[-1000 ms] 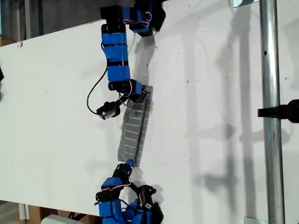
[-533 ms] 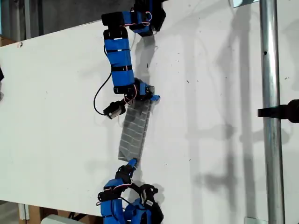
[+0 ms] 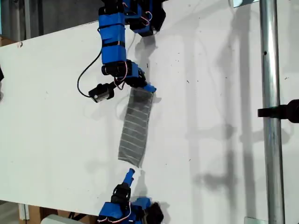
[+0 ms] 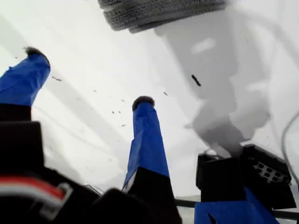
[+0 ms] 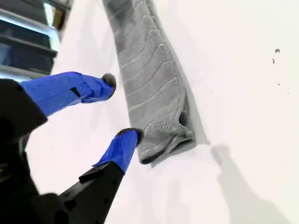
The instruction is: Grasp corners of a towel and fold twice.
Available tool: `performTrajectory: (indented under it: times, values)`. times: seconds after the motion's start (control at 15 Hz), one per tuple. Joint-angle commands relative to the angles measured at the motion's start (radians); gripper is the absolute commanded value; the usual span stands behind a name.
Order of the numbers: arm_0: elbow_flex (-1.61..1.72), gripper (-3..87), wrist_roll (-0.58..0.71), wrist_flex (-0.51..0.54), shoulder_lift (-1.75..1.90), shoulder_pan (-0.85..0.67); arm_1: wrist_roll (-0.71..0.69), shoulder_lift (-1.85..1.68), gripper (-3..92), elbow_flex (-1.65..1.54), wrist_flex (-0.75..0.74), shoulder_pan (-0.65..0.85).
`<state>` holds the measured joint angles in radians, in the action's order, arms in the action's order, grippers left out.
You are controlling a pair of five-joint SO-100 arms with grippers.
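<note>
Lying folded into a narrow strip mid-desk [image 3: 56, 130], the towel [image 3: 135, 128] runs between both arms. My second hand [image 5: 119, 107] is spread beside one folded end, one fingertip touching it. My first hand [image 4: 88, 79] gapes empty, short of the other end.

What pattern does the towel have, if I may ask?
Grey towel with thin pale stripes, clearest in the second wrist view.

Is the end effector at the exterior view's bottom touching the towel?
Apart: the first wrist view shows bare table between my first end effector and the towel.
</note>
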<state>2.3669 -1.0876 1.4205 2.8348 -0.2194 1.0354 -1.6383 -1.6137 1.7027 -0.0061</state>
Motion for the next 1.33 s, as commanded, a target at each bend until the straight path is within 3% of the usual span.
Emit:
performTrajectory:
  times: [0.0, 0.07, 0.13, 0.33, 0.67, 1.13, 1.27]
  values:
    - [0.126, 13.7, -0.066, -0.112, 0.201, 0.143, 0.158, -0.186, 40.3, -0.173, -0.061, -0.014]
    - [0.282, 13.8, -0.081, -0.21, 0.394, 0.225, 0.247, -0.275, 41.4, -0.302, -0.123, -0.02]
    - [0.448, 12.6, -0.12, -0.238, 0.647, 0.284, 0.324, -0.383, 41.7, -0.442, -0.207, -0.026]
    - [0.604, 3.3, -0.176, -0.275, 0.643, 0.377, 0.482, -0.586, 41.9, -0.821, -0.561, -0.014]
    - [0.611, 1.8, -0.183, -0.265, 0.643, 0.382, 0.549, -0.272, 45.1, -0.81, -0.934, 0.083]
    - [0.598, 0.4, -0.196, -0.218, 0.643, 0.38, 0.483, 0.063, 38.7, -0.566, -1.042, 0.229]
    - [0.597, 0.2, -0.199, -0.213, 0.643, 0.383, 0.451, 0.187, 31.3, -0.428, -1.04, 0.221]
